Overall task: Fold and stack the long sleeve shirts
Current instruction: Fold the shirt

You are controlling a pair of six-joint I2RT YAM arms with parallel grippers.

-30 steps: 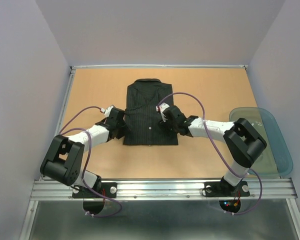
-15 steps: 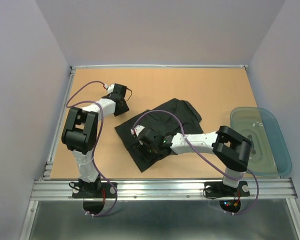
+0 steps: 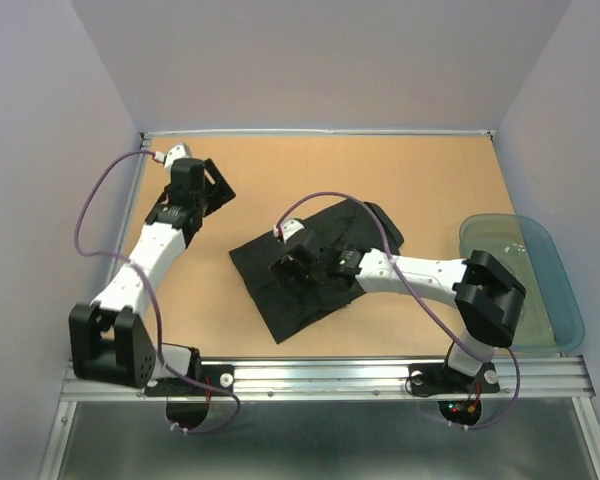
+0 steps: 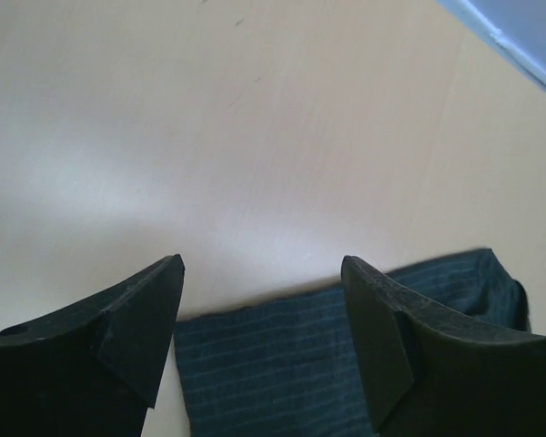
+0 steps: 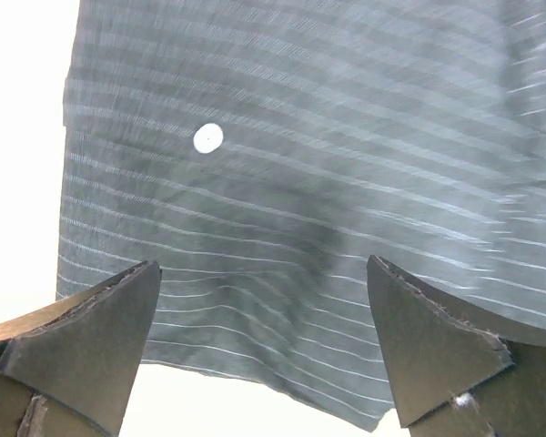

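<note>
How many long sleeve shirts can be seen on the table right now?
1. The folded black pinstriped shirt lies skewed near the middle of the table, under the right gripper. No second shirt shows; whether another lies beneath it cannot be told.

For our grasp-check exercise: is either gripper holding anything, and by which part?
Nothing is held: left gripper open over the table, right gripper open above the shirt.
</note>
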